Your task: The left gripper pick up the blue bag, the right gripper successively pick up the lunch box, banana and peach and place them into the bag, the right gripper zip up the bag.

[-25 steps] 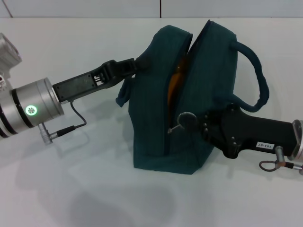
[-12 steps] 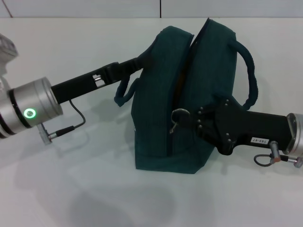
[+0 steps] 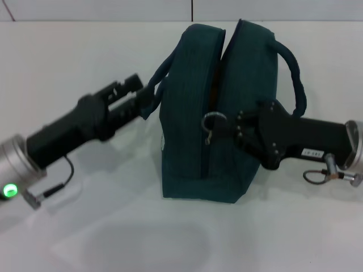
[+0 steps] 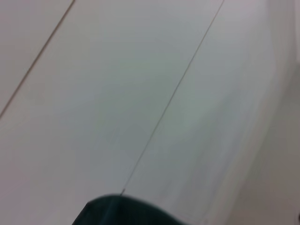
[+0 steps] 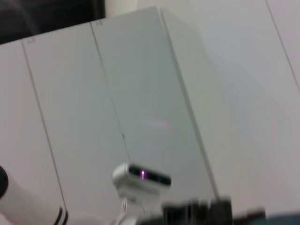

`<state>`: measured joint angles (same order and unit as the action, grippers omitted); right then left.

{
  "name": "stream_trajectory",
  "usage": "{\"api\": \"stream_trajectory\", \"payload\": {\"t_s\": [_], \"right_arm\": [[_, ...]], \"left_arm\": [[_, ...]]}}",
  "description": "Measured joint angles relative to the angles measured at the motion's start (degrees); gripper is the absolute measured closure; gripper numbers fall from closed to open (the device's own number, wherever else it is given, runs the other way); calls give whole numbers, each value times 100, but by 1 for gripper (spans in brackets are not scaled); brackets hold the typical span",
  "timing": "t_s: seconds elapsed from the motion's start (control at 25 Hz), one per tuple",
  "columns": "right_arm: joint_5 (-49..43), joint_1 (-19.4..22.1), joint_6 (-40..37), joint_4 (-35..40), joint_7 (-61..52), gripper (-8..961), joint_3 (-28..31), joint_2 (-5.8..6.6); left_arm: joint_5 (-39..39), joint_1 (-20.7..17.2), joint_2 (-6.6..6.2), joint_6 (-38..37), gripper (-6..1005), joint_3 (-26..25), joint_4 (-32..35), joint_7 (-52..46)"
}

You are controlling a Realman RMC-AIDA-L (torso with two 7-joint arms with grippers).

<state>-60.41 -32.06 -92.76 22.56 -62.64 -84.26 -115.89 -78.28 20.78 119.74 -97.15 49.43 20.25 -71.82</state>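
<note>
Your blue bag [image 3: 198, 130] stands upright on the white table [image 3: 113, 238] at the centre of the head view, mouth narrowed to a slim gap at the top. Your left gripper [image 3: 133, 90] has let go of the near handle [image 3: 153, 90] and pulled back toward the lower left, fingers parted and empty. Your right gripper [image 3: 227, 127], centre-right, pinches the silver ring pull [image 3: 211, 122] partway up the zipper. With nothing bracing the bag now, expect it to shift as you pull.
</note>
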Motion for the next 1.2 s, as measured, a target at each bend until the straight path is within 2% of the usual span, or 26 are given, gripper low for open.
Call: {"api": "stream_trajectory", "payload": {"t_s": [0.16,0.36,0.92,1.2], "right_arm": [[266,-120,-47,56,-31,939,15,18],[762,-225,179,62,-18,939,40,18],[1450,-226,653,-67,61,939,141,-12],[1412,-292,659,-161,65,939,-26,-13]], "left_arm": [[-12,-132,11,-13,325,65,-450,742],[0,-25,21,3,165,509,-773,1116],[19,539,74,374,210,602,-1384,1254],[90,797,102,609,232,570,-1621,1269]]}}
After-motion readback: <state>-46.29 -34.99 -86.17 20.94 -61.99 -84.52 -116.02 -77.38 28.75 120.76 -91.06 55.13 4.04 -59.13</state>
